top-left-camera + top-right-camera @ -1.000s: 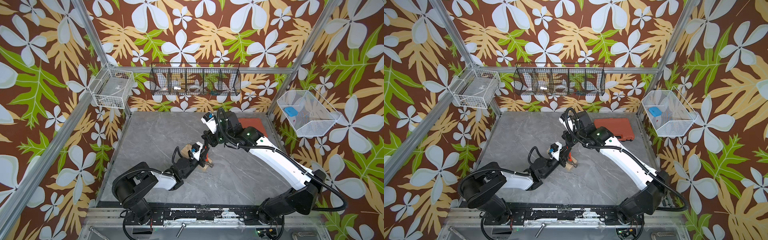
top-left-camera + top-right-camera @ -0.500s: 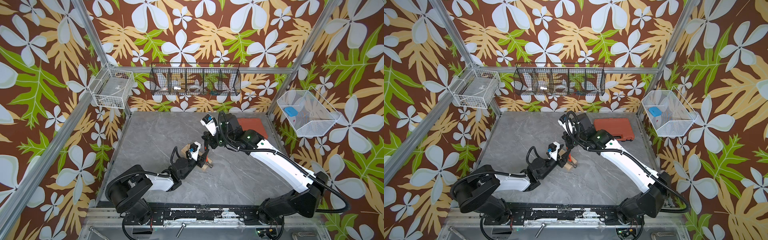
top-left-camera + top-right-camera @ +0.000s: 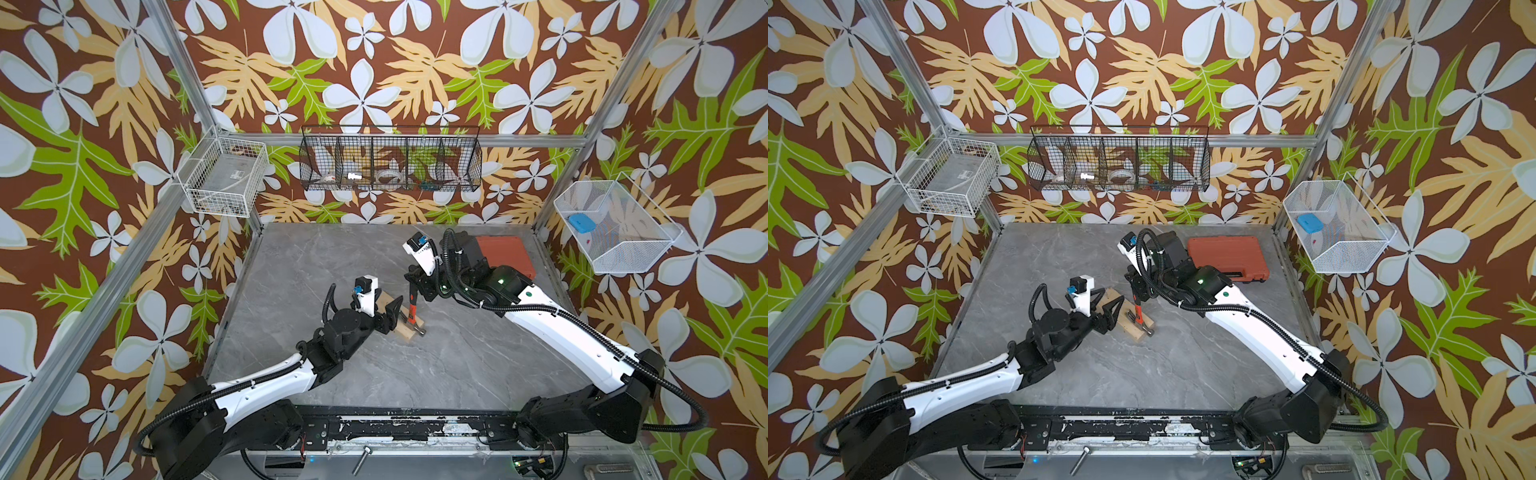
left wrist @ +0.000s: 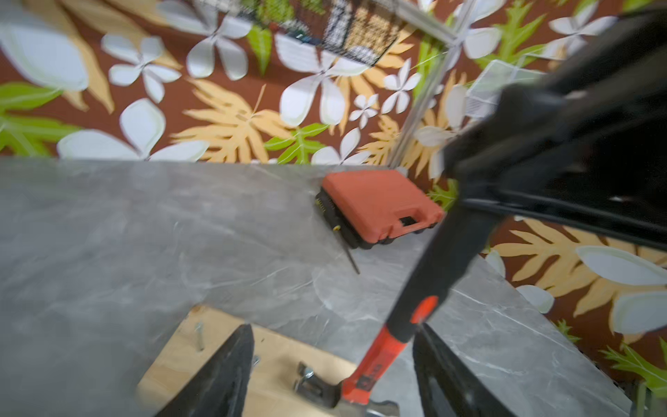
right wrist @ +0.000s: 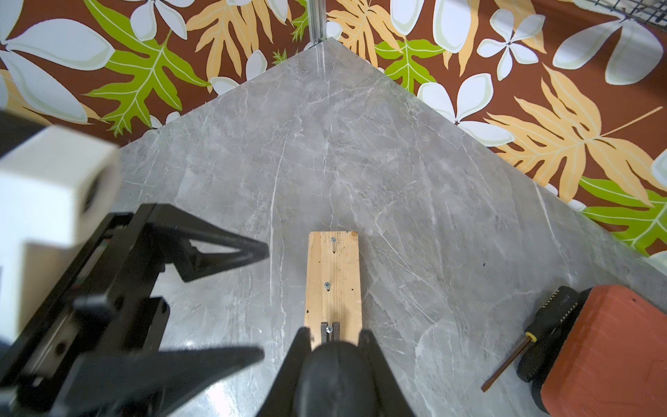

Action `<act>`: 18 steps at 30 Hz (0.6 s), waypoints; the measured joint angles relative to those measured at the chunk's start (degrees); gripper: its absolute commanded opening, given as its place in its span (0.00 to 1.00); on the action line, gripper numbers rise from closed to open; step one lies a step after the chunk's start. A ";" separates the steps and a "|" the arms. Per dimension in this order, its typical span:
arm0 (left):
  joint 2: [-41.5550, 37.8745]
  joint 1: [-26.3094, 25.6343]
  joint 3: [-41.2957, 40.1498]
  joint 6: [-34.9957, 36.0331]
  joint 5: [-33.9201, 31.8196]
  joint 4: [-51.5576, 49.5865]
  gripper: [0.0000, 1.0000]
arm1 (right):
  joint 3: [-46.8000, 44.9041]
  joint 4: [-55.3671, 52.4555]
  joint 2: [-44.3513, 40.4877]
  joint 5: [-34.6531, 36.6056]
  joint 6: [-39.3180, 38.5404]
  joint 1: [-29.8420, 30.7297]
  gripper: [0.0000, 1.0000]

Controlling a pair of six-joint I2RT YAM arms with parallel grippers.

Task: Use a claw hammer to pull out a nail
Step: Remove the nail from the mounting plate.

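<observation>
A claw hammer point(image 3: 412, 309) with a red-orange shaft stands tilted on a wooden block point(image 3: 406, 332) in both top views. My right gripper point(image 3: 417, 286) is shut on its black handle end point(image 5: 334, 375). In the right wrist view the steel claw straddles a nail point(image 5: 328, 329) at the block's near end, and two more nails point(image 5: 327, 285) stick up further along. My left gripper point(image 4: 332, 372) is open beside the block point(image 4: 281, 357). The hammer shaft point(image 4: 375, 357) stands just beyond its fingertips point(image 4: 223, 372), touching neither as far as I can tell.
A red tool case point(image 3: 1225, 257) lies at the back right of the grey table, with a thin black screwdriver point(image 5: 505, 364) next to it. Wire baskets point(image 3: 390, 164) hang on the back and side walls. A loose bolt point(image 3: 361, 459) lies on the front rail.
My left gripper's jaws have opened wide at the block and the arm has drawn back slightly. The right gripper stays shut on the hammer handle.
</observation>
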 measured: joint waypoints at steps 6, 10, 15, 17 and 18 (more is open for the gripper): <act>-0.92 7.56 0.42 -8.61 2.38 -13.18 0.71 | -1.03 1.07 -0.68 0.09 0.02 0.07 0.03; 1.60 12.44 1.44 -12.79 4.94 -17.88 0.70 | -2.51 2.12 -1.84 0.37 0.02 0.42 0.03; 7.98 16.28 4.98 -15.19 8.11 -22.73 0.70 | -4.76 3.67 -3.67 1.53 0.02 1.11 0.02; 10.67 16.41 7.10 -15.13 9.57 -23.93 0.70 | -6.25 4.83 -4.79 1.75 0.04 1.31 0.02; 11.93 16.44 8.02 -14.97 9.68 -24.44 0.70 | -6.91 5.35 -5.27 1.95 0.11 1.49 0.02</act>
